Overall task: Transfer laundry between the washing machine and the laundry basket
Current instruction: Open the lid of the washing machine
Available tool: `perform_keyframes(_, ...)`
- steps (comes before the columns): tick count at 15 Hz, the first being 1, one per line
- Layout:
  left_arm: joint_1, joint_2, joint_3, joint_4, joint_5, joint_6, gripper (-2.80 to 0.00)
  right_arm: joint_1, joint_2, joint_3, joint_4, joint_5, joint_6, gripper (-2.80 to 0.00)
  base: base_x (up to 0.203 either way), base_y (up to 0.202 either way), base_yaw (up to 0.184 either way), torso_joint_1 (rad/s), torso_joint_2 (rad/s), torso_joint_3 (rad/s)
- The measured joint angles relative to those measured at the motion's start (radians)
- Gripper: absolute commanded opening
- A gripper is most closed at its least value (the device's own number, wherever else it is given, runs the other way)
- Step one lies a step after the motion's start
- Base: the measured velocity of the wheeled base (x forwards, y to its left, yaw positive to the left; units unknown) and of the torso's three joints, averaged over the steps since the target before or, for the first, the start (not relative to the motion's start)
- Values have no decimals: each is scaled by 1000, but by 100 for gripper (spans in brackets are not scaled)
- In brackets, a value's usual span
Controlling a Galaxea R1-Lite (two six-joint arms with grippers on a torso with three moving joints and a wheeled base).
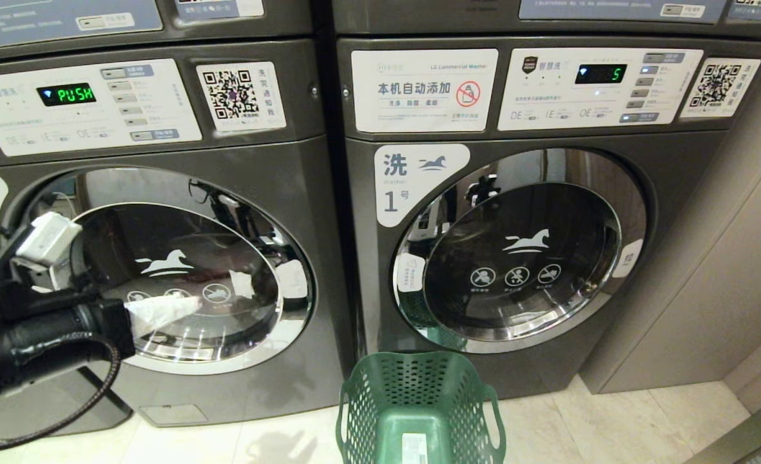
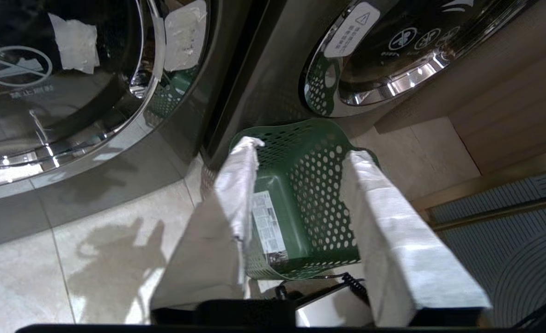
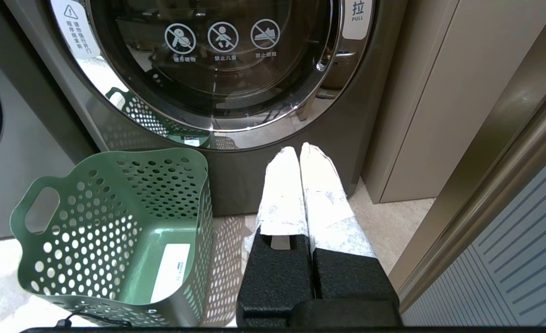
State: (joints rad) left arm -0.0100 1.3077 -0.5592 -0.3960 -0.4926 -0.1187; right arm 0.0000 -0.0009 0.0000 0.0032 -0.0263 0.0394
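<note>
Two grey front-loading washing machines stand side by side with their round doors closed: the left machine (image 1: 187,277) and the machine marked 1 (image 1: 515,258). A green perforated laundry basket (image 1: 380,386) stands on the floor in front of machine 1, holding only a label on its bottom. No laundry is in view. My left gripper (image 1: 190,308) hangs in front of the left machine's door. In the left wrist view the left gripper (image 2: 303,150) is open and empty, its white-wrapped fingers (image 2: 383,222) framing the basket (image 2: 319,194) below. My right gripper (image 3: 297,150) is shut and empty, low beside the basket (image 3: 115,208).
A beige cabinet panel (image 1: 709,270) flanks machine 1 on the right. The PULL tab (image 3: 357,14) sits on the right edge of its door. Pale tiled floor (image 1: 612,425) surrounds the basket. A black cable (image 1: 90,399) loops under my left arm.
</note>
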Motion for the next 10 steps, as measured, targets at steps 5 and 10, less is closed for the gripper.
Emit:
perform_keyframes(5,0,152,120,-280,-47,12,0,0,0,0,0,0,0,-280,0,0,0,0,0,0)
perform_keyframes(10,0,392,172,-608,-62,88,0,0,0,0,0,0,0,-280,0,0,0,0,0,0)
